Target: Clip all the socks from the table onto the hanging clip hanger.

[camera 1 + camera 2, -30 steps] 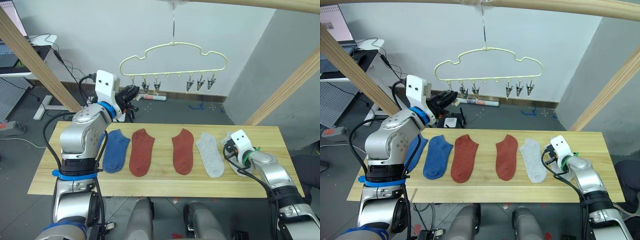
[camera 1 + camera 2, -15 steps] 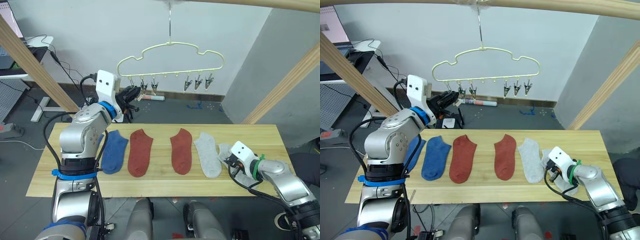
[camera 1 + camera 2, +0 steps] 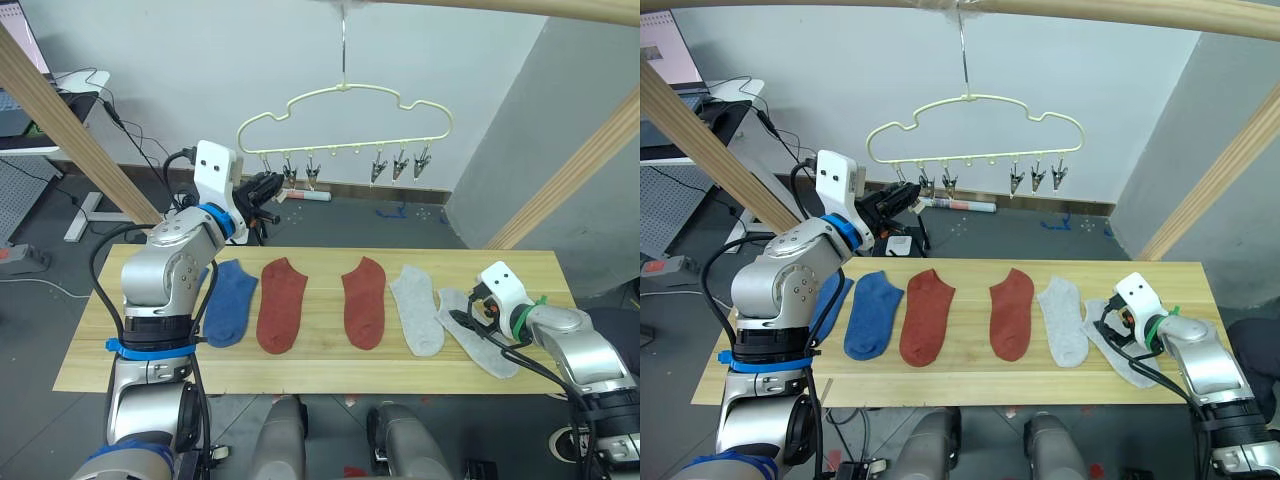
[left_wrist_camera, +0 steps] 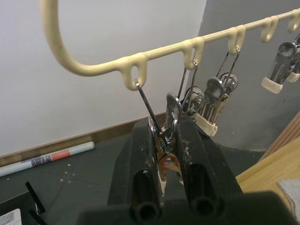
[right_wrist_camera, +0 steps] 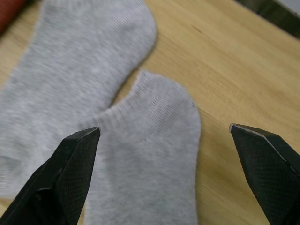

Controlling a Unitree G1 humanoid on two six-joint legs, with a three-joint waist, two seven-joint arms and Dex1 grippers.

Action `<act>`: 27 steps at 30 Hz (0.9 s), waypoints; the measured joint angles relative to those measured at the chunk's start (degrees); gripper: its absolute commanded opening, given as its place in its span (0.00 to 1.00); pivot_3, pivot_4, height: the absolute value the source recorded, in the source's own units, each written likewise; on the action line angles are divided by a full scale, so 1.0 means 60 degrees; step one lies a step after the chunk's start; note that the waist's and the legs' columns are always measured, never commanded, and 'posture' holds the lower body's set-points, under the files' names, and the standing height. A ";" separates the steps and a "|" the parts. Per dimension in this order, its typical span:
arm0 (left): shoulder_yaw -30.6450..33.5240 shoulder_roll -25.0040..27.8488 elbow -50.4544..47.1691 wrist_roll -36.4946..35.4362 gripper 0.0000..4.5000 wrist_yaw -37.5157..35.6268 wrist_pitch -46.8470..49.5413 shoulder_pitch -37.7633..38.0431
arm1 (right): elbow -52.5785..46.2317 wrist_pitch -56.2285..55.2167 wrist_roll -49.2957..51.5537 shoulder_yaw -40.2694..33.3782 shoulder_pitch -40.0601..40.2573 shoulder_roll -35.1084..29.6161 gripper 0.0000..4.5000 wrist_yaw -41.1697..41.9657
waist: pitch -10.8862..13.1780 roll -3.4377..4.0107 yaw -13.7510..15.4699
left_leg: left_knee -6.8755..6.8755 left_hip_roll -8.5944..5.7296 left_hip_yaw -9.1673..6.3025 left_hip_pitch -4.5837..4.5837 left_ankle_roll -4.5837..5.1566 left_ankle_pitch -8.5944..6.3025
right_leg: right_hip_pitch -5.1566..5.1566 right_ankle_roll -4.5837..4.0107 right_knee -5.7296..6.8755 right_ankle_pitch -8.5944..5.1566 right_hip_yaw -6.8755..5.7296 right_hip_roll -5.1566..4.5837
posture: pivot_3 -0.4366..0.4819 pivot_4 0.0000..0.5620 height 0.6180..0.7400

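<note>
My left pincer (image 4: 166,140) sits at upper left of centre, pressed onto the leftmost clip (image 4: 165,133) of the hanger (image 3: 345,100). My right pincer (image 5: 164,159) is spread wide at lower right, over the outer grey sock (image 3: 478,345). On the desk (image 3: 320,365), across mid-frame: blue socks (image 3: 232,300), two red socks (image 3: 283,303), and the other grey sock (image 3: 417,308).

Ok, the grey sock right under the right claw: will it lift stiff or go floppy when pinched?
Probably floppy: the grey sock is soft ribbed knit lying flat on the table, so it should droop from one pinch. Likely light, too. The right claw is open wide above its cuff end; a pinch there may drag the neighbouring grey sock, which touches it.
</note>
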 measured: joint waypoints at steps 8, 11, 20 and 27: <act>-0.0007 0.0004 0.0019 0.0001 0.06 -0.0016 -0.0001 -0.0053 | 0.1040 -0.0045 -0.0086 0.0117 -0.0296 0.0345 0.99 -0.0126 | 0.0000 0.0000 0.0003 | 0.0000 0.0000 0.0003 -0.0001 0.0001 0.0000 | -0.0003 0.0000 0.0002 0.0000 0.0001 -0.0001 | 0.52 0.48 1.00; -0.0002 0.0009 0.0015 0.0000 0.06 -0.0011 0.0002 -0.0049 | 0.1174 -0.0127 -0.0087 0.0106 -0.0332 0.0424 0.91 -0.0149 | 0.0000 0.0000 0.0003 | 0.0003 0.0001 0.0001 0.0001 0.0001 0.0000 | 0.0003 0.0000 0.0002 0.0000 0.0000 0.0002 | 0.52 0.48 1.00; 0.0000 0.0009 0.0014 0.0001 0.06 0.0011 0.0002 -0.0049 | 0.0946 -0.0282 -0.0001 0.0095 -0.0072 0.0644 0.25 -0.0183 | -0.0001 -0.0001 0.0005 | 0.0010 0.0001 -0.0003 0.0005 0.0002 0.0000 | 0.0012 0.0008 0.0004 0.0006 0.0001 0.0001 | 0.53 0.49 1.00; 0.0073 -0.0055 0.0007 -0.0141 0.06 0.0061 0.0201 -0.0064 | 0.0190 -0.0481 -0.0019 0.0027 0.0460 0.0600 0.01 -0.0283 | 0.0001 0.0001 0.0020 | 0.0006 0.0002 -0.0004 0.0003 0.0002 0.0000 | 0.0007 0.0009 0.0003 0.0005 0.0001 -0.0002 | 0.53 0.49 1.00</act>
